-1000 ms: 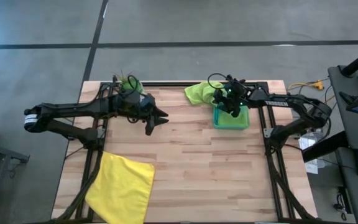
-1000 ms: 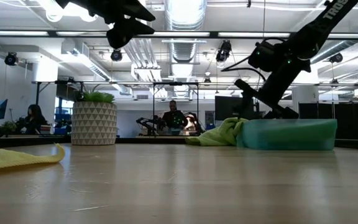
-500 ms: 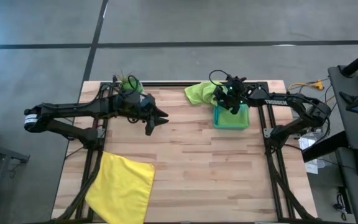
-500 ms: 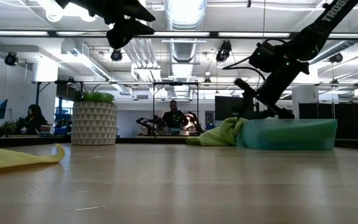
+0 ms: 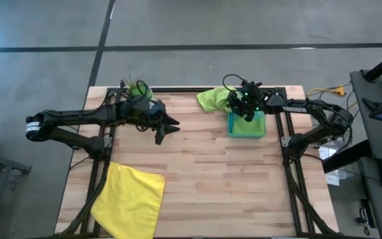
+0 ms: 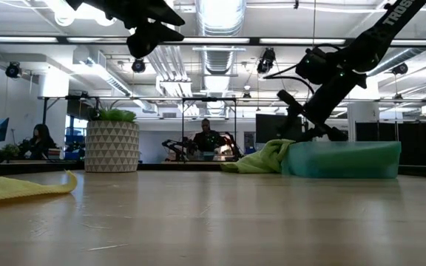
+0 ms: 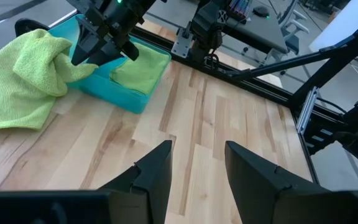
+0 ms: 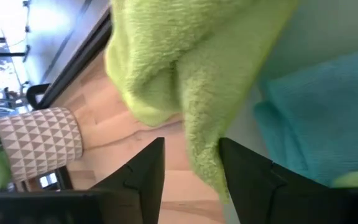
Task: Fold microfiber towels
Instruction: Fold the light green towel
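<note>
At lower left of the high view the yellow towel lies flat, hanging off the table edge. My left pincer hovers left of centre, above bare wood; its wrist view shows the fingers apart with nothing between. At upper middle a lime towel is heaped against the bin, one fold draped over the rim. My right pincer is down at that rim, and its wrist view has the lime fold between the two dark fingers, which stand apart, not yet pinching. My worry is that they close on a thin tuft and the cloth slips free on the lift, or that they catch the bin wall and drag the bin along. The left wrist view shows a second lime towel lying inside the bin; only the right wrist view shows teal cloth in there. The low view adds the planter and people well beyond the table.
</note>
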Robot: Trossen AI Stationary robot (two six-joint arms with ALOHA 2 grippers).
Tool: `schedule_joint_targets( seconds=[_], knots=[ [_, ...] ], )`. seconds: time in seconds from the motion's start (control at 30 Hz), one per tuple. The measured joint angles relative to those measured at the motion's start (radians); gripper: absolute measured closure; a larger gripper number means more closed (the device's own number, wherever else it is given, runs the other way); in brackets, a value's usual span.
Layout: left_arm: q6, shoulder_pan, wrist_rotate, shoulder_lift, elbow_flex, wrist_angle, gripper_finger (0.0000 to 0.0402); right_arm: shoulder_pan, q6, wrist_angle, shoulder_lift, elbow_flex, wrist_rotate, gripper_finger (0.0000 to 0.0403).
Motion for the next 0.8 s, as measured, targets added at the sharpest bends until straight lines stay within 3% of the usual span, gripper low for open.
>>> schedule_joint_targets(
  seconds=[0.5,0.67,0.8],
  knots=[
    [0.0,0.0,0.0,0.0,-0.001,-0.002,0.0269,0.005,-0.095,0.017,-0.009,0.0,0.001,0.0387],
    [0.0,0.0,0.0,0.0,-0.001,-0.002,0.0269,0.005,-0.207,0.019,-0.057,0.014,0.025,0.0393],
    [0.005,0.0,0.0,0.0,-0.001,-0.002,0.0269,0.005,-0.428,0.009,-0.117,0.077,0.014,0.0394]
  ],
)
